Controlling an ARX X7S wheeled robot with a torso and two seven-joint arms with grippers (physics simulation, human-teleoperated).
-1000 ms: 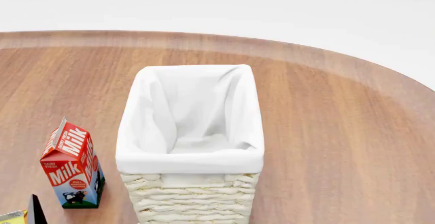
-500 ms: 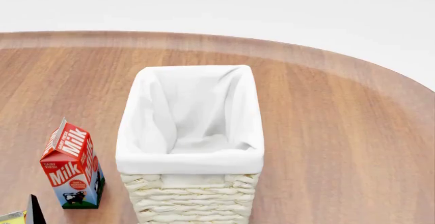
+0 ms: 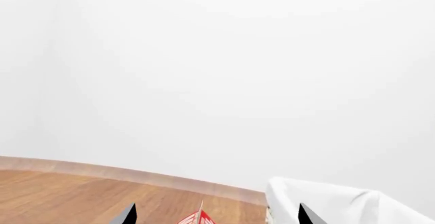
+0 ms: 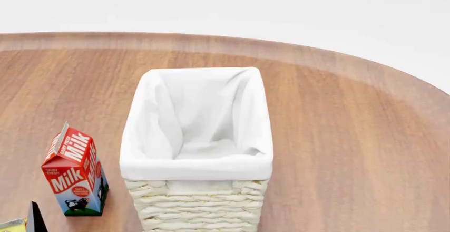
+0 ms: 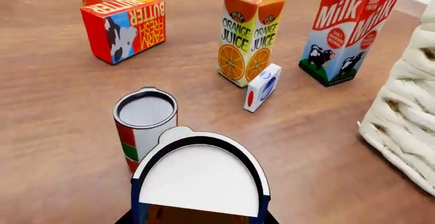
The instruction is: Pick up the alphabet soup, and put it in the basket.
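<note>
In the right wrist view the alphabet soup (image 5: 200, 178), a can with a blue rim and plain white top, fills the space between my right gripper's (image 5: 197, 220) dark fingers, held close to the camera above the table. The basket (image 4: 197, 166), cream wicker with a white cloth lining, stands at mid-table in the head view and looks empty. Its woven wall also shows in the right wrist view (image 5: 408, 112), and its cloth in the left wrist view (image 3: 340, 203). My left gripper (image 3: 216, 218) is open and empty, with its fingertips wide apart.
A red-and-green can (image 5: 144, 114) stands just beyond the soup. Further off are a butter box (image 5: 126, 28), an orange juice carton (image 5: 248, 35), a small white box (image 5: 262, 87) and a milk carton (image 5: 347, 30). The milk carton stands left of the basket (image 4: 74, 171).
</note>
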